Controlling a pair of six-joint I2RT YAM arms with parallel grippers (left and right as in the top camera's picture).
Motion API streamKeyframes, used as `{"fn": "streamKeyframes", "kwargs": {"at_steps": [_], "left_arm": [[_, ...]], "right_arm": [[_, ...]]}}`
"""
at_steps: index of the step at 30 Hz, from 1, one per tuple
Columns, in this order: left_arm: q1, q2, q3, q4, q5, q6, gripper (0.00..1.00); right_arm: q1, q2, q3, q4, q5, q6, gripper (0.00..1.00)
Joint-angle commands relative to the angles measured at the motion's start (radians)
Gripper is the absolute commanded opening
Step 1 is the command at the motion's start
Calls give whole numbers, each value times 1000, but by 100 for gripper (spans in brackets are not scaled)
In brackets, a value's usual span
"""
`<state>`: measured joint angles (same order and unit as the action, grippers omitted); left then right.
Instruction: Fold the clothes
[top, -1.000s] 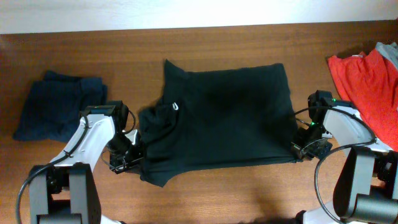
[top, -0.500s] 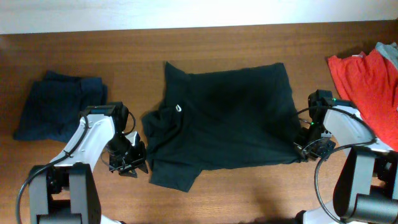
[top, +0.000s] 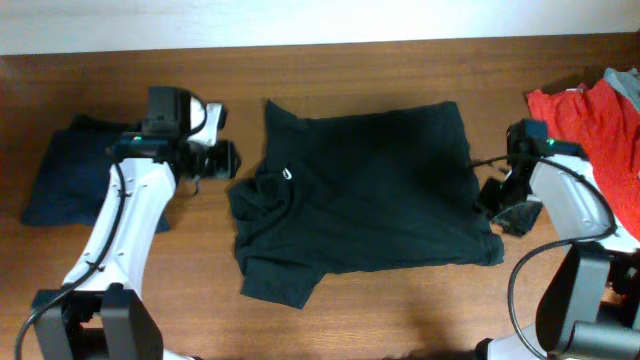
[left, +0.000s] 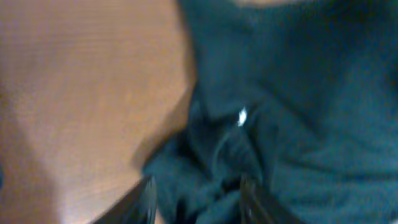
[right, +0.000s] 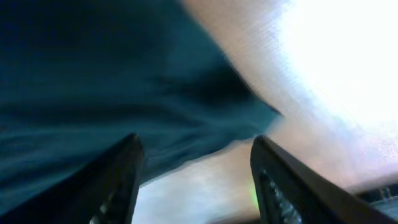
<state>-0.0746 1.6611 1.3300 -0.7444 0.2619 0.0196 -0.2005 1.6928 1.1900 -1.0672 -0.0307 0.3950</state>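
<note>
The clothes in hand are a black T-shirt (top: 370, 190) lying flat mid-table, its left side bunched and its small white logo (top: 287, 172) facing up. My left gripper (top: 226, 160) hovers by the shirt's upper left edge. In the blurred left wrist view it (left: 198, 205) is open above the rumpled cloth (left: 298, 124) near the logo (left: 241, 116), holding nothing. My right gripper (top: 505, 212) sits at the shirt's lower right corner. The right wrist view shows this gripper (right: 202, 186) open over bare wood, with the shirt's corner (right: 155, 93) just beyond its fingers.
A navy garment (top: 85, 170) lies folded at the left, partly under my left arm. A red garment (top: 590, 135) with a grey piece (top: 625, 85) is heaped at the right edge. The wooden table (top: 380, 320) ends at a pale strip along the back.
Both grippers opened and let go of the shirt, which settled flat. My left arm lifted away toward the back of the table; my right gripper backed off slightly from the corner.
</note>
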Motion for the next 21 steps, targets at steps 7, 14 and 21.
{"fn": "streamKeyframes", "kwargs": {"at_steps": [7,14,21], "left_arm": [[-168,238,5,343,-61,215,52],[-194,405,5,579,-76,214,53],[-194,466,5,636,-76,214,50]], "right_arm": [[-3,-25,45,64,-356,-200,68],[-2,-20,45,62,-370,-192,68],[39,5,43,101,-370,-192,68]]}}
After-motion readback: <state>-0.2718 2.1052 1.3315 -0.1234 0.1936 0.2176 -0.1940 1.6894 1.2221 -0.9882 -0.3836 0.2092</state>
